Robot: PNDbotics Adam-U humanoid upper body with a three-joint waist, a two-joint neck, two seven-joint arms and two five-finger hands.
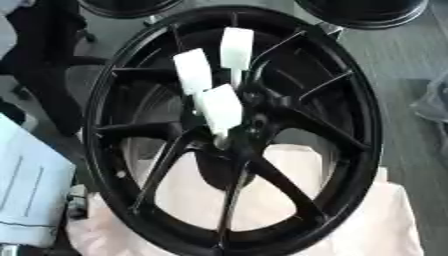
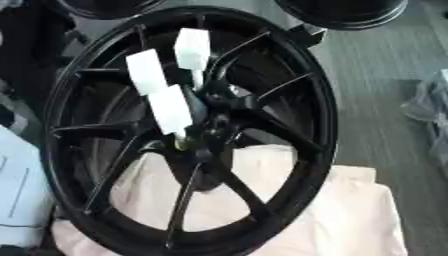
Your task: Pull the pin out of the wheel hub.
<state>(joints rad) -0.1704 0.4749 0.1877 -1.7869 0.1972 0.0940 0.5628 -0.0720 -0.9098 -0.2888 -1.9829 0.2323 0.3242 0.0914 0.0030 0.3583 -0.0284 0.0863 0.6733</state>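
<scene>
At about nine o'clock a pale blue-white box (image 1: 31,185) sits at the frame edge, beside the black wheel (image 1: 359,125) that fills the middle of both views. The wheel rests on a cream cloth (image 1: 385,220), which shows through the lower spokes and spreads toward five o'clock. Three white pins stand in the hub (image 1: 254,107): the left pin (image 1: 192,71) at about eleven o'clock from the hub's centre, the lowest pin (image 1: 220,107) just off centre toward seven o'clock, and the upper pin (image 1: 236,47) at twelve. Each has a blocky white head on a thin stem that goes down into the hub.

No hand shows in either view, so neither one's state can be read here.

The pins look light and stiff, probably plastic-headed and smooth; the head is the place to pinch, pulling straight along the stem so it does not bind. The wheel looks heavy enough to stay put.

Two more dark rims (image 1: 363,12) peek in at about eleven and one o'clock, on the grey floor (image 1: 411,55).
</scene>
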